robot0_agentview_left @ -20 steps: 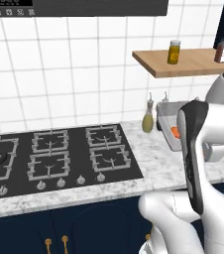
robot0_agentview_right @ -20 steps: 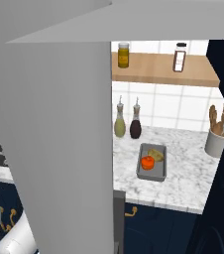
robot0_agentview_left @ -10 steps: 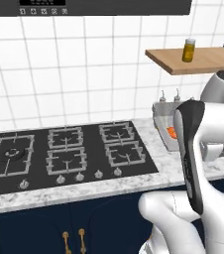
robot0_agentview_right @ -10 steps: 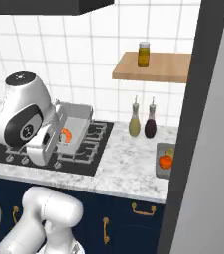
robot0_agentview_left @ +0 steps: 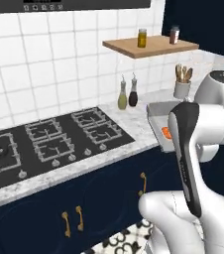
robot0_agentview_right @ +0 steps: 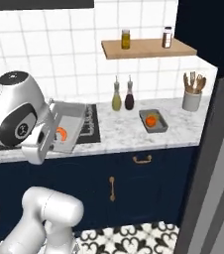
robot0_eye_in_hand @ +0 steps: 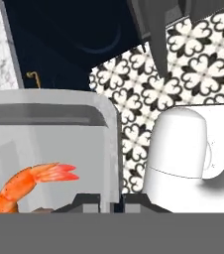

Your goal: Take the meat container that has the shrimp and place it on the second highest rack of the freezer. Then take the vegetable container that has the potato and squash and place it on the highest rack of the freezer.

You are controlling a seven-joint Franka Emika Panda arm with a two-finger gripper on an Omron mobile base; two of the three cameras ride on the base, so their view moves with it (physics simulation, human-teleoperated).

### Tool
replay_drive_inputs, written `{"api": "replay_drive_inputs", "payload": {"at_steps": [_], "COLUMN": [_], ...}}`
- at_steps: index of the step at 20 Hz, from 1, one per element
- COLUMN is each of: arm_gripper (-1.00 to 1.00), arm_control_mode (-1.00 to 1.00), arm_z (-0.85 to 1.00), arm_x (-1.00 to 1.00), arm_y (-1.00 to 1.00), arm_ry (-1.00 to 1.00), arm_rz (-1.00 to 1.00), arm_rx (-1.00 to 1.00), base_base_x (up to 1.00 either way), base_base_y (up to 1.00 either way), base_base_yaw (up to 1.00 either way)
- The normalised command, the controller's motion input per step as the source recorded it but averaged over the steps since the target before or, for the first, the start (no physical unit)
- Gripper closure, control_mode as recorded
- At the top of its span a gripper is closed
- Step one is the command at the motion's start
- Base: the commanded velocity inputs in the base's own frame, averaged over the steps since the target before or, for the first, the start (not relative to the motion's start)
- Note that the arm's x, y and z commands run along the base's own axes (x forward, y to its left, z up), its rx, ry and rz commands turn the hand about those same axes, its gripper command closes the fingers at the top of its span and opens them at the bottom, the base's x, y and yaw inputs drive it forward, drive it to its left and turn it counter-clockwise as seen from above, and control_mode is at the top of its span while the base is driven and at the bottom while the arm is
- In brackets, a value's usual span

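Clamped on the near wall of the meat container (robot0_eye_in_hand: 49,144), the end effector (robot0_eye_in_hand: 111,201) has one dark fingertip inside the tray and one outside; the shrimp (robot0_eye_in_hand: 27,186) lies inside, just left of that wall, above patterned floor tiles (robot0_eye_in_hand: 183,69).

From the left base camera, the meat container (robot0_agentview_left: 159,113) sits at the arm's hand, right of the stove (robot0_agentview_left: 49,141), overlapping the edge of the marble surface (robot0_agentview_left: 134,126).

From the right base camera, the meat container (robot0_agentview_right: 69,124) with the shrimp (robot0_agentview_right: 61,134) is held off the surface, well left of the vegetable container (robot0_agentview_right: 153,120) holding the potato and squash (robot0_agentview_right: 151,119). The grey freezer (robot0_agentview_right: 215,163) stands at the right edge.
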Motion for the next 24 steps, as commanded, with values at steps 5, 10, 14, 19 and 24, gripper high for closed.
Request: {"api": "replay_drive_inputs", "payload": {"at_steps": [5, 10, 14, 19, 24], "arm_gripper": [1.0, 1.0, 1.0, 1.0, 1.0], "arm_control_mode": [1.0, 1.0, 1.0, 1.0, 1.0], "arm_z": [0.0, 0.0, 0.0, 0.0, 0.0], "arm_x": [0.0, 0.0, 0.0, 0.0, 0.0], "arm_y": [0.0, 0.0, 0.0, 0.0, 0.0], "arm_ry": [0.0, 0.0, 0.0, 0.0, 0.0], "arm_rz": [0.0, 0.0, 0.0, 0.0, 0.0], "arm_rx": [0.0, 0.0, 0.0, 0.0, 0.0], "base_base_x": [-0.42, -0.5, -1.0, -0.18, 0.08], "base_base_y": [0.06, 0.33, 0.4, -0.95, -0.98], "base_base_yaw": [-0.97, -0.87, -0.19, -0.11, -0.32]}}
